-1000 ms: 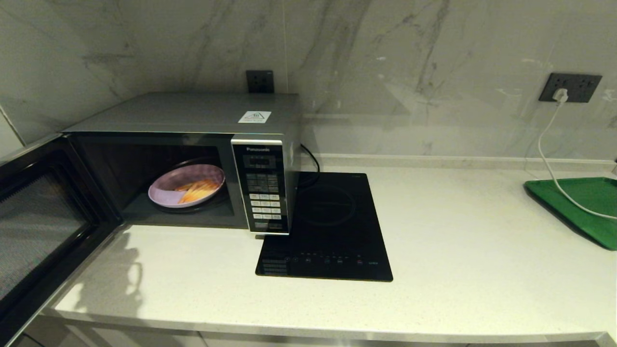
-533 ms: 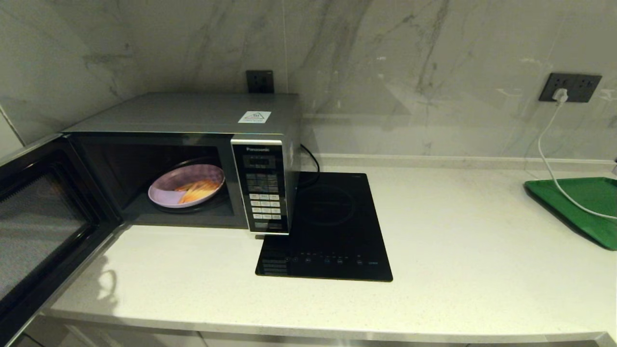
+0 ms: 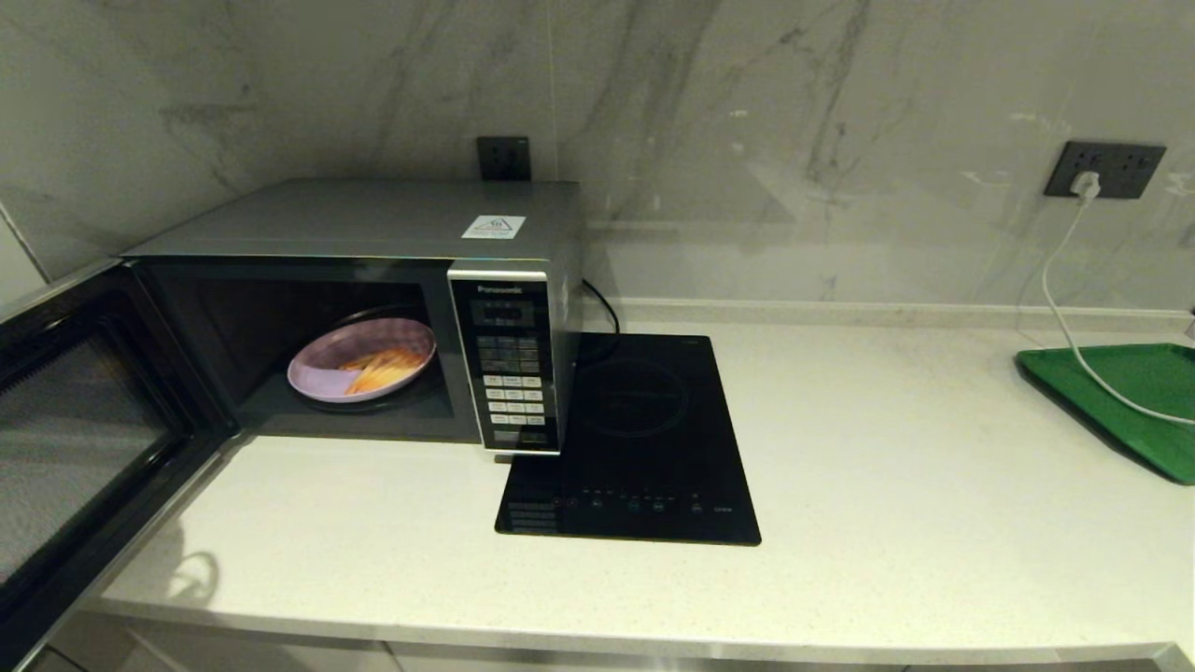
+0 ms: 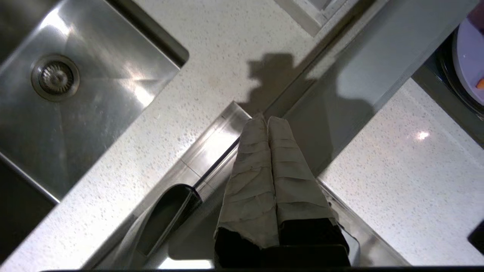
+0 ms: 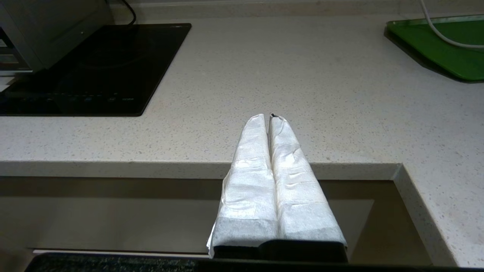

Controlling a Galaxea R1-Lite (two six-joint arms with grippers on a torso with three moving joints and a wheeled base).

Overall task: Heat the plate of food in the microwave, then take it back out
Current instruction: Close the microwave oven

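The silver microwave [image 3: 373,219] stands at the counter's back left with its dark glass door [image 3: 75,439] swung wide open to the left. Inside, on the turntable, sits the lilac plate [image 3: 362,359] with orange-yellow fries on its right half. Neither gripper shows in the head view. In the left wrist view my left gripper [image 4: 267,119] is shut with nothing in it and hovers over the open door's edge [image 4: 355,68]; a sliver of the plate [image 4: 470,56] shows beyond. My right gripper [image 5: 269,116] is shut, empty, low at the counter's front edge.
A black induction hob [image 3: 635,439] lies right of the microwave. A green tray [image 3: 1120,401] with a white cable [image 3: 1060,308] across it sits at the far right. A steel sink [image 4: 68,94] lies left of the microwave door.
The arm's shadow on the counter at the front left has slid toward the near edge and shrunk. The door, the plate and the right arm have not moved.
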